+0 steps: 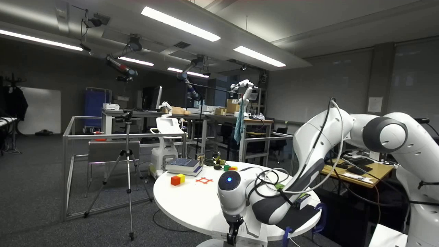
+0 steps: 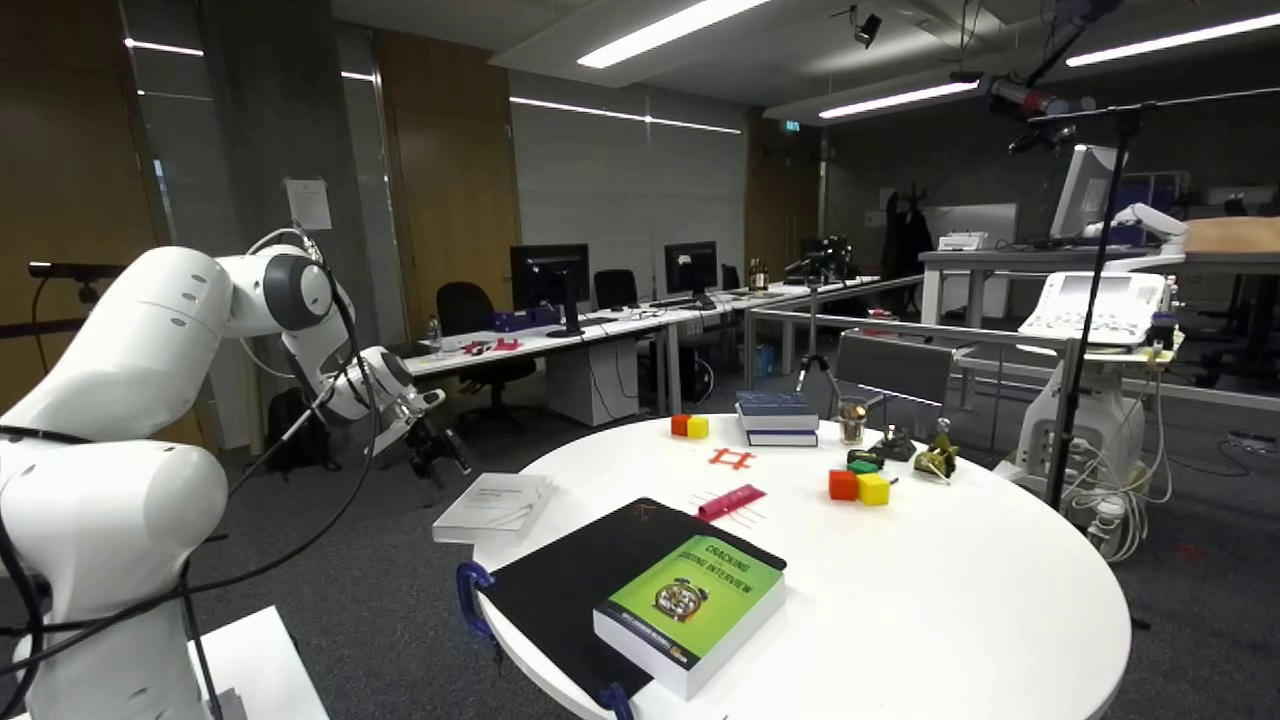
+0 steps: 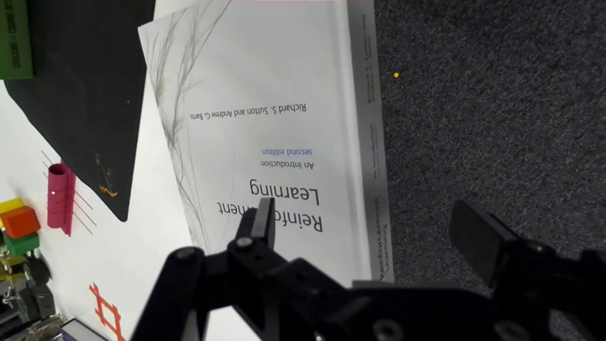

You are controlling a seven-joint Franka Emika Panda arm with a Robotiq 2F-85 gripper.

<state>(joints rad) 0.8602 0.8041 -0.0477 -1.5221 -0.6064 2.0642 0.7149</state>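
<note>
My gripper [image 3: 364, 206] is open with nothing between its fingers. In the wrist view one finger is over the cover of a white book [image 3: 265, 94], the other over the dark carpet beyond its spine. The book is titled Reinforcement Learning, lies flat and juts past the table edge. In an exterior view the gripper [image 2: 446, 466] hangs beside the white book [image 2: 495, 507], apart from it. The gripper [image 1: 232, 233] also shows low in an exterior view, in front of the book. A black mat [image 2: 585, 570] with a thick green book [image 2: 697, 605] on it is nearby.
The round white table [image 2: 950, 600] also bears a magenta tube [image 2: 730, 502], an orange-red lattice [image 2: 731, 458], stacked blue books [image 2: 777, 405], a glass [image 2: 851, 420], red and yellow blocks [image 2: 858, 487] and small dark figures. Blue clamps [image 2: 474, 595] stick out at the edge.
</note>
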